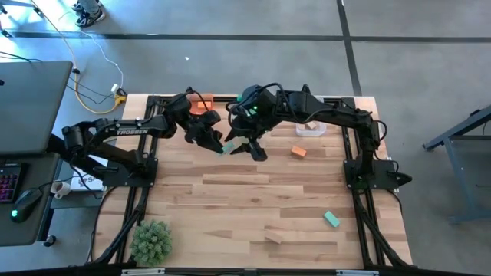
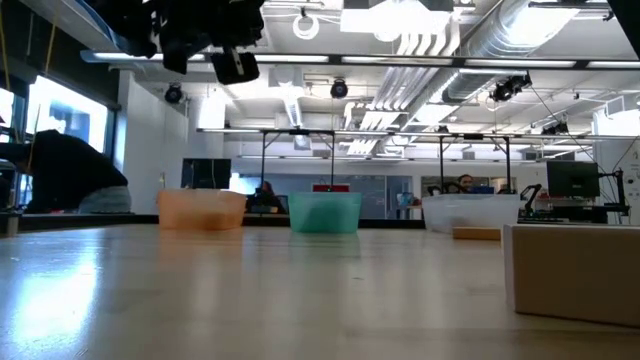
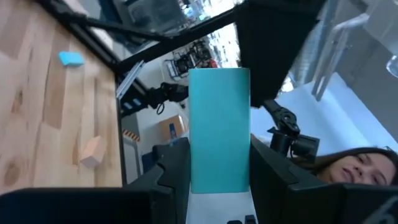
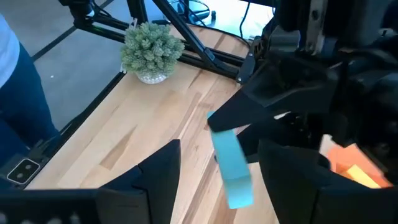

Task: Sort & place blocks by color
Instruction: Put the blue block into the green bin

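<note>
My left gripper [image 1: 219, 143] is shut on a teal block [image 1: 228, 147] above the table's far middle; the block also shows in the left wrist view [image 3: 219, 124]. My right gripper [image 4: 217, 168] is open. Its two fingers stand on either side of that same block [image 4: 231, 165] with a gap on each side. It shows in the high view [image 1: 250, 147] just right of the block. On the table lie an orange block [image 1: 298, 152], a second teal block [image 1: 331, 219] and a tan block [image 1: 273, 236]. My left gripper pinches the teal block between its two fingers, by the two long sides [image 3: 194, 171] at its near end. The fingers come from the table's left and lie across the block. The far end [image 3: 219, 78] juts out sideways from the fingers. The block is lifted clear of the table.
An orange bin [image 1: 201, 103], a green bin [image 1: 247, 97] and a clear bin [image 1: 311, 129] stand along the far edge. A small potted plant [image 1: 151, 241] stands at the near left corner. A person's face shows beyond the table in the left wrist view.
</note>
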### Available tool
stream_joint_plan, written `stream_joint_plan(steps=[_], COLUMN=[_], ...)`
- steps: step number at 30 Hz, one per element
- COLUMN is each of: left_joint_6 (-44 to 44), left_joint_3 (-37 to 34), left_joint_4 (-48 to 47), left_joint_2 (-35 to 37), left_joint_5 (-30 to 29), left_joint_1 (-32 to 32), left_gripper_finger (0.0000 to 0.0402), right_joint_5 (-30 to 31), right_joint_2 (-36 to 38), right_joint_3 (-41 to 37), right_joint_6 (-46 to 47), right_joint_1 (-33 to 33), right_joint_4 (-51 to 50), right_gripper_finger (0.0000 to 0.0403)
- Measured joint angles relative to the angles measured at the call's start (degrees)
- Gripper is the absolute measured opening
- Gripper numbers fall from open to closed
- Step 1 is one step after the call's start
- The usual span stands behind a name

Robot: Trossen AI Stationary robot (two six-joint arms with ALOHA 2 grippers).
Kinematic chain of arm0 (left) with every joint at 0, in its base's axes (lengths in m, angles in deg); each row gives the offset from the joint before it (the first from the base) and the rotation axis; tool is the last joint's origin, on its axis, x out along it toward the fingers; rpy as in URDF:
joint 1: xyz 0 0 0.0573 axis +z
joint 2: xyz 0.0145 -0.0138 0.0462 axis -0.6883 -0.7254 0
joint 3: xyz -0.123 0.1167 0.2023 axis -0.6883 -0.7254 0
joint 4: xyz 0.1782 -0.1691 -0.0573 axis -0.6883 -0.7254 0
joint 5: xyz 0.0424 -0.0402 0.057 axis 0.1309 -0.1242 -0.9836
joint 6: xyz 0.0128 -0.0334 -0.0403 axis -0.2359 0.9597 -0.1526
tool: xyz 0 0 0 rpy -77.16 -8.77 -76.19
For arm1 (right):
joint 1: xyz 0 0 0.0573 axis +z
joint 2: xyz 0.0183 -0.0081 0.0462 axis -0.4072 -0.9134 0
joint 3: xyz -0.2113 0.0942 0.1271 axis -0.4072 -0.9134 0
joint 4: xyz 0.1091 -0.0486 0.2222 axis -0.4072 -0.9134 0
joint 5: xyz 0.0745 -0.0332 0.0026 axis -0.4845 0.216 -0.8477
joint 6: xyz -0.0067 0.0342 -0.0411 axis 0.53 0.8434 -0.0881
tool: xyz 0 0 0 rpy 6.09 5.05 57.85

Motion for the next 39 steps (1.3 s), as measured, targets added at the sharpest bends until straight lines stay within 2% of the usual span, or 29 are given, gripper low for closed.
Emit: stream_joint_plan(steps=[6, 12, 24, 33, 39], left_joint_6=[3.7, 3.3, 1.2, 1.3, 1.1], left_joint_3=[0.0, 0.0, 0.0, 3.3, 4.2], left_joint_4=[5.9, 5.8, 5.7, 5.3, 5.6], left_joint_2=[0.0, 0.0, 0.0, 0.0, 0.0], left_joint_5=[-0.5, -0.7, -1.5, -0.2, -0.1], left_joint_1=[0.0, -0.3, -0.5, -0.5, -0.4], left_gripper_finger=[0.0098, 0.0098, 0.0098, 0.0098, 0.0098], right_joint_5=[-0.1, 0.1, 0.3, 0.3, 1.0], right_joint_2=[0.0, 0.0, 0.0, -0.1, -0.3], right_joint_3=[0.0, 0.0, 0.0, 0.1, 0.0], right_joint_6=[0.1, 1.0, 0.9, 0.7, -2.9], right_joint_1=[0.0, 0.1, 0.2, 0.2, 0.2], right_joint_4=[0.5, 1.5, 1.6, 1.5, 0.7], right_gripper_finger=[0.0174, 0.0158, 0.0093, 0.0085, 0.0079])
